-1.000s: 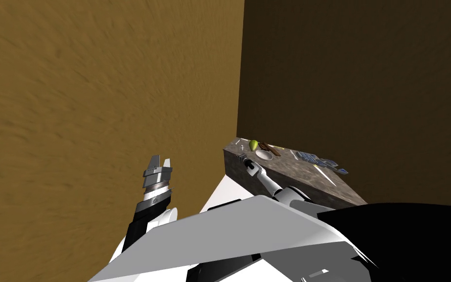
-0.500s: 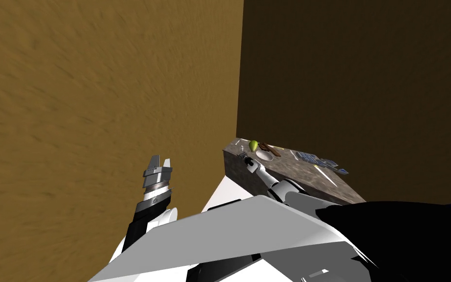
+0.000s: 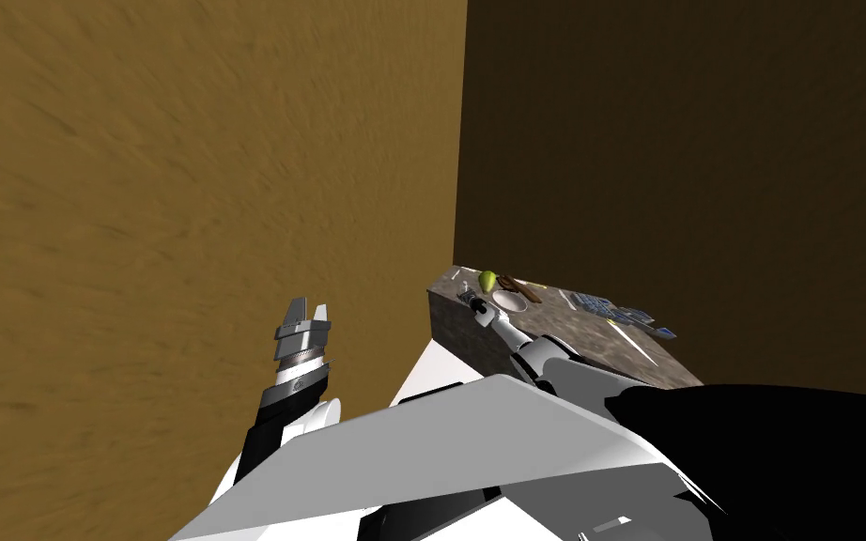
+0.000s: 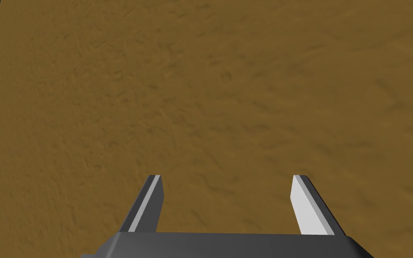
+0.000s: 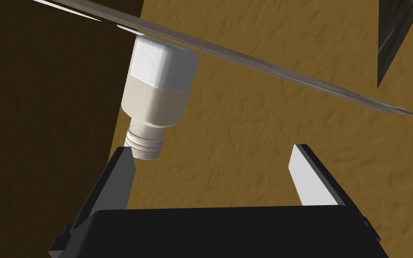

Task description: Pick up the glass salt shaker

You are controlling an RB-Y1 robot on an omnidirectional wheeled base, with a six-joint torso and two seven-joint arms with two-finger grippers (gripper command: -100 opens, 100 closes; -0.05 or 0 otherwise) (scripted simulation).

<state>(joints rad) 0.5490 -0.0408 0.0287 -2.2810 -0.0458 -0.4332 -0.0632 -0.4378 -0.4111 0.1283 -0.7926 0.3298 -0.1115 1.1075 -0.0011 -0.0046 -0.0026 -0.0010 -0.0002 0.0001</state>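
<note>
We stand in a corner where an ochre wall meets a darker brown wall. A counter with a mottled grey-brown top runs along the darker wall, ahead of us and to our right.

Our right arm reaches to the end of the counter nearest the corner. The right pincer sits low over that end, just beside a round white dish. Farther along the top lie a yellow-green fruit, a brown object, a cluster of blue pieces and a long white strip. They are too small for us to name more closely.

From the right wrist, the counter top is seen almost edge-on, as a thin grey band. The salt shaker stands on it with its base against the band. It is white, with a squarish body in two tones and a narrow ribbed neck that points toward the pincer. The end of the neck is right at the tip of one finger, on that finger's inner edge. We cannot tell whether they touch. The other finger is well apart from the shaker. The right pincer is spread wide and holds nothing, and the shaker's body lies beyond the fingertips.

Our left arm is raised at our left, near the ochre wall. The left pincer is also spread wide and empty.
</note>
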